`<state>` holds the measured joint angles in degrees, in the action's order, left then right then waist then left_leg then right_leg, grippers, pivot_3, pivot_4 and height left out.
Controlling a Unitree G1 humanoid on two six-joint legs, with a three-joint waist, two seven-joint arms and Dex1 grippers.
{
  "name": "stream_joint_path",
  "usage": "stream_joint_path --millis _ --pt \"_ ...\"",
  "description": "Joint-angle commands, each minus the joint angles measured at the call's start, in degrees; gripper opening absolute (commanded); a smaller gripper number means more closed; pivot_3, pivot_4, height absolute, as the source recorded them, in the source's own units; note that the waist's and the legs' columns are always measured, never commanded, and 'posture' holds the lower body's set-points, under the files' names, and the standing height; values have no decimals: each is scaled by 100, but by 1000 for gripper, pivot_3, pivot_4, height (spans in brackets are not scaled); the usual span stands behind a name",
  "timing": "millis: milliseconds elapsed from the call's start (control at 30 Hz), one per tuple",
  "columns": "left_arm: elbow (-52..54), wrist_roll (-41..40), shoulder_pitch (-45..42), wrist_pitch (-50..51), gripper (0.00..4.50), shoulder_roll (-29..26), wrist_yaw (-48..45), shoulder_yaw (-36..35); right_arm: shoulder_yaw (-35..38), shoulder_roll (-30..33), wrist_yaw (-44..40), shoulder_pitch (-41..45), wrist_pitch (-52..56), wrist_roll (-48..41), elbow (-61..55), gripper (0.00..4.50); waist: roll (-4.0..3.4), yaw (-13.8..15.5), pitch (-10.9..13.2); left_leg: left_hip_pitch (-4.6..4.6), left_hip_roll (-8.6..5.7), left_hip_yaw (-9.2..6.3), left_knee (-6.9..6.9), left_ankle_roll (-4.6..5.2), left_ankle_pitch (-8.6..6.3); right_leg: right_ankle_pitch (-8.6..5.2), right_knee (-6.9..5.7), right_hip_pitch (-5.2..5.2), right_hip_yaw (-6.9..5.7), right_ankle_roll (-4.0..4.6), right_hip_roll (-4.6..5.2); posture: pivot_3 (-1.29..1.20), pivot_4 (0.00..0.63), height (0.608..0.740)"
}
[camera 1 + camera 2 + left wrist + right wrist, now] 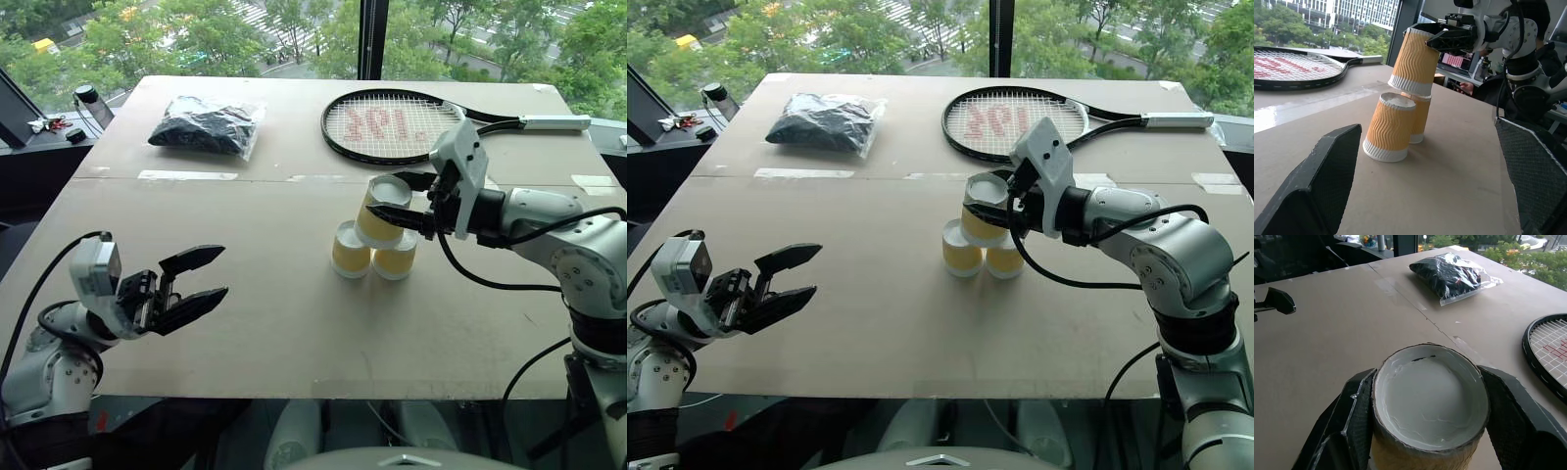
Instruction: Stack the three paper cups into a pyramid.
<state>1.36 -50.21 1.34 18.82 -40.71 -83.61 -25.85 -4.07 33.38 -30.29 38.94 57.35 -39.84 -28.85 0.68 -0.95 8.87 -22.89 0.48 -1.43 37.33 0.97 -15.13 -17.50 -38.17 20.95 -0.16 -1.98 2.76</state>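
The right gripper [400, 196] reaches in from the right side of the tabletop [274, 323], its forearm extended over the surface and its wrist bent so the fingers [1352, 421] point toward the robot's left, roughly level. The fingers are clamped on opposite sides of the top cup [382, 211], which is held inverted with its white base uppermost.

The top cup sits tilted above the two lower cups [372, 257], leaning toward the tennis racket [392, 127]. The two lower cups stand inverted, side by side and touching, near the centre of the tabletop. In the left wrist view the rim of the top cup [1413, 63] appears to rest on the farther lower cup [1420, 120], while the nearer lower cup [1388, 128] stands just beside it; whether the rim bears on both cups cannot be told with certainty.

The left gripper [196, 279] hangs above the near left corner of the tabletop, well apart from the cups. Its arm is bent low at the robot's left side, and the fingers point toward the cups at a slight upward angle. The fingers are spread wide and hold nothing.

A clear bag of dark material [204, 125] lies at the far left of the tabletop. The tennis racket lies flat at the far right, its handle pointing right.
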Motion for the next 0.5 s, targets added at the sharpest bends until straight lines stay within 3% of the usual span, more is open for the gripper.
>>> stream_joint_path --millis 33,367,500 --pt "150 -125 -24 39 4500 -76 -10 -174 41 16 -87 108 -153 62 -154 2765 0 0 0 0 0 1 0 0 0 0 2 0 1 0 0 0 150 740" --pt "433 -170 104 119 4500 35 190 -195 -105 74 -252 101 -137 180 -147 2765 0 0 0 0 0 0 -1 0 0 0 4 0 1 0 3 0 150 740" --pt "493 -258 129 123 4500 86 273 -261 -167 150 -376 35 -267 313 -88 4109 0 1 0 0 0 0 -1 0 0 0 5 0 1 0 3 0 150 740"
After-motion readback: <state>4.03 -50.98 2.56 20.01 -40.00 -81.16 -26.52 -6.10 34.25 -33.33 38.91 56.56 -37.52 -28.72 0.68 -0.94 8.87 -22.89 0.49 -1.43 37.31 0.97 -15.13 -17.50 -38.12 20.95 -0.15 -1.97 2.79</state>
